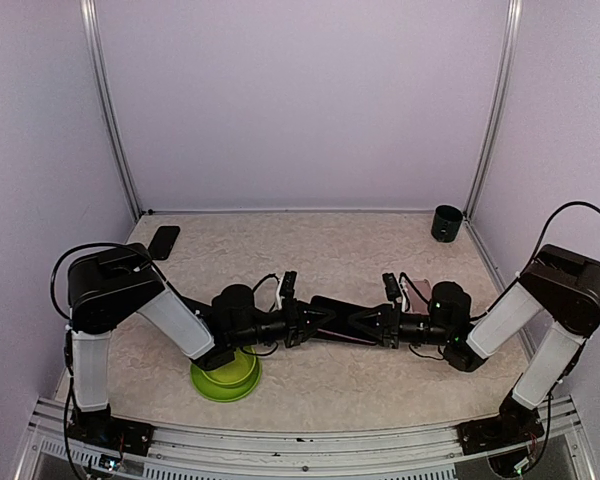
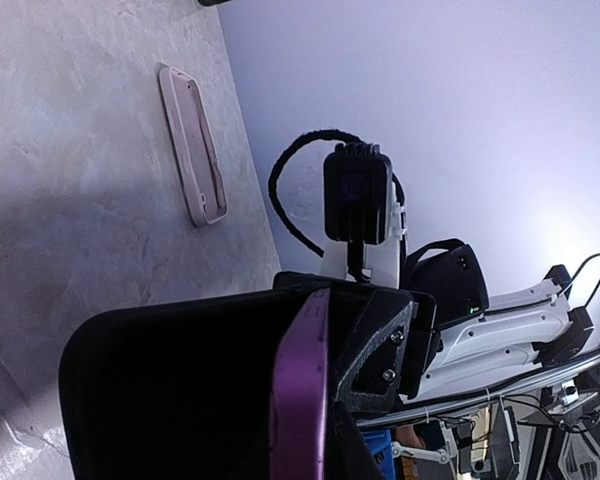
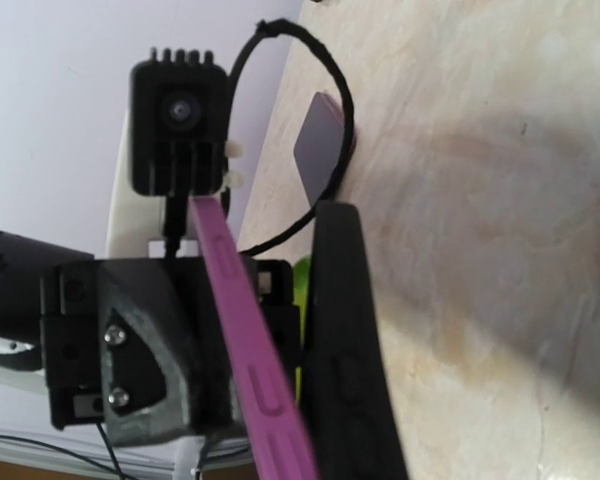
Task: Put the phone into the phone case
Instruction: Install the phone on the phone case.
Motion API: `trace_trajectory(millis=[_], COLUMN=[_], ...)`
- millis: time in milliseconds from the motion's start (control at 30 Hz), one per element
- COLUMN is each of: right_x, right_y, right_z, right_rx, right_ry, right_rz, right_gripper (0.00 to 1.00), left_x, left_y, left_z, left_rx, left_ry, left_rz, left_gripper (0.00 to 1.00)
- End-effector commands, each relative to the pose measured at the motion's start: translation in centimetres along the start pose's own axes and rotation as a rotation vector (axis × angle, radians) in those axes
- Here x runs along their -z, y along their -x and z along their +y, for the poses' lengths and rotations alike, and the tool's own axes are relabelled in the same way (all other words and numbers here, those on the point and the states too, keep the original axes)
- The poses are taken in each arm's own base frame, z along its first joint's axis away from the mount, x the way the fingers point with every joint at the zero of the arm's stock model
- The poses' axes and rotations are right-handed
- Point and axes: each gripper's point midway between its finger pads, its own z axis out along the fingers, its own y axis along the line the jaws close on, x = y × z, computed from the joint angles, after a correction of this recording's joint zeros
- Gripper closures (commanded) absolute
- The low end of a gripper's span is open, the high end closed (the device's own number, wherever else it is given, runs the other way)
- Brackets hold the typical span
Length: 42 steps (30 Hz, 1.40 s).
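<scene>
Both arms meet at the table's middle, holding a phone and a black case [image 1: 342, 320] between them above the surface. My left gripper [image 1: 305, 325] is shut on the purple-edged phone. The black phone case lies right beside it. In the right wrist view the phone's purple edge [image 3: 245, 340] and the black case sit close together near me. They spread apart toward the left gripper's grey finger [image 3: 130, 360]. My right gripper [image 1: 382, 325] is closed over the phone's other end, and one of its fingers [image 2: 380, 340] shows beside the purple edge.
A green bowl [image 1: 226, 378] sits under the left forearm. Another dark phone [image 1: 163, 241] lies at the back left, and a black cup [image 1: 446, 222] stands at the back right. A pale pink case [image 2: 192, 145] lies on the table near the right arm.
</scene>
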Motion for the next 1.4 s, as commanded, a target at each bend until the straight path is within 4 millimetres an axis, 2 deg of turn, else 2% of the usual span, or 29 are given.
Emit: trace_trajectory(millis=[0, 333, 633, 900, 1367], right_x=[-0.2, -0.3, -0.3, -0.2, 0.0], right_y=[-1.3, -1.2, -1.4, -1.4, -1.2], right_z=[1.4, 1.4, 1.2, 1.0, 0.8], right_rx=[0.071, 0.07, 0.066, 0.062, 0.064], right_ry=[0.062, 0.063, 0.058, 0.055, 0.043], right_rz=[0.05, 0.05, 0.053, 0.053, 0.052], right_gripper=[0.8, 0.82, 0.83, 0.85, 0.87], left_x=[-0.6, -0.2, 0.6, 1.6, 3.4], left_y=[-0.4, -0.1, 0.6, 1.7, 3.5], left_z=[0.0, 0.2, 0.5, 1.1, 0.6], left_rx=[0.009, 0.009, 0.007, -0.015, -0.072], left_ry=[-0.003, 0.005, 0.025, 0.082, 0.126], left_rz=[0.01, -0.001, -0.026, -0.062, -0.106], left_gripper=[0.86, 0.78, 0.63, 0.59, 0.57])
